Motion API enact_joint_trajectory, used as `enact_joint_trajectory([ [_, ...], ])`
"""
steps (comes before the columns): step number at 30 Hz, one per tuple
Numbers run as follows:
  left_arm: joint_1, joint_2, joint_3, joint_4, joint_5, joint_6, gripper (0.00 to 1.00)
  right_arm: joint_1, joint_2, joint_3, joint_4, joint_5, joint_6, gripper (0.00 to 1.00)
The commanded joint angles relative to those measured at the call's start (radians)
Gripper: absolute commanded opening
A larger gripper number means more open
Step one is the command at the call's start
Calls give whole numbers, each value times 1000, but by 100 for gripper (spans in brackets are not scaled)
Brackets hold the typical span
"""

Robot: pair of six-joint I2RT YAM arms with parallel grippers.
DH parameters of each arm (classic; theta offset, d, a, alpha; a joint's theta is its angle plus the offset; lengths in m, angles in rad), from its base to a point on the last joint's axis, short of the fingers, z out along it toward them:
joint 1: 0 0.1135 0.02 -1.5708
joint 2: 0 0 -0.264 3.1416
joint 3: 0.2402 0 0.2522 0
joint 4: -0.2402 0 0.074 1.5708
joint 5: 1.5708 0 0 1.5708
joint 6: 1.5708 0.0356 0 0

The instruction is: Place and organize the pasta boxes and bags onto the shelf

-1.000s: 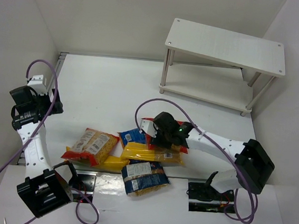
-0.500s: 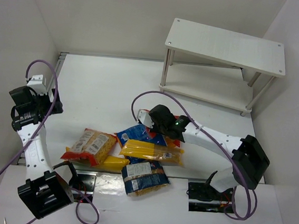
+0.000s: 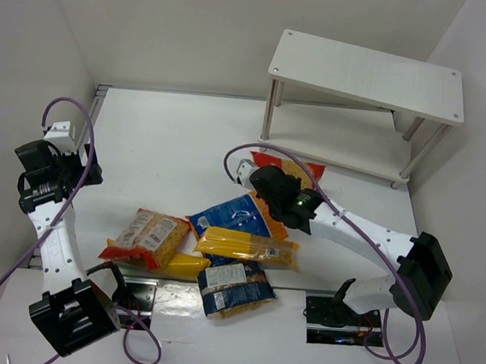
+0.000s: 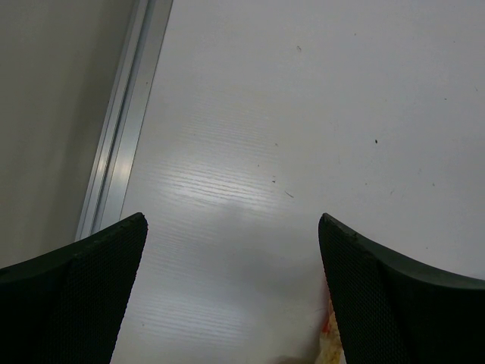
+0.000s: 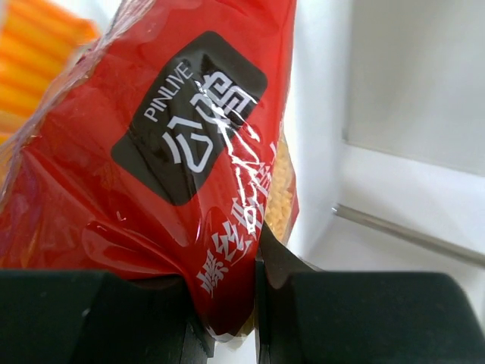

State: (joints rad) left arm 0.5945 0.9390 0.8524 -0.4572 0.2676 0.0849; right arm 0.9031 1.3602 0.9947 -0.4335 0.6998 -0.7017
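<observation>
The white surface [image 3: 169, 140] carries everything. The shelf [image 3: 365, 73] stands at its far right with no packet on its top board, and the heap of remaining packets lies near the arms: the blue bag [image 3: 238, 216], the long spaghetti packet [image 3: 248, 248] and three more around them. The red bag [image 5: 174, 152] is clear of that heap, between it and the shelf's near-left leg, hanging from the right gripper [image 5: 255, 318], whose jaws are pinched tight on a thin fold of film at the bag's edge. The left gripper [image 4: 231, 296] hangs wide and holds nothing, off at the left over bare surface. The red bag looks light but awkward. It is a soft, glossy film pouch with loose short pasta that will slump and shift its weight, so it should sag and swing from an edge pinch and could slide out. A hold across the filled body would be surer, though squeezed gently, since dry pasta cracks. A second ago the right gripper sat low over the heap with its jaws spread and the red bag half buried beside the spaghetti. Since then it has closed, lifted and swung shelfward, uncovering the blue bag, while the left arm has not stirred.
</observation>
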Motion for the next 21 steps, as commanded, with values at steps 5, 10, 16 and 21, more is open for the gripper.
enact_joint_trajectory([
  [5,7,-5,8,15,25,27,99,-27,-61,19,291,230,-137,0],
  [10,16,-5,8,15,25,27,99,-56,-70,-2,342,254,-185,0],
  [16,16,-5,8,15,25,27,99,-131,-90,34,375,265,-202,0],
  [21,16,-5,8,15,25,27,99,-197,-90,203,271,202,-102,0],
])
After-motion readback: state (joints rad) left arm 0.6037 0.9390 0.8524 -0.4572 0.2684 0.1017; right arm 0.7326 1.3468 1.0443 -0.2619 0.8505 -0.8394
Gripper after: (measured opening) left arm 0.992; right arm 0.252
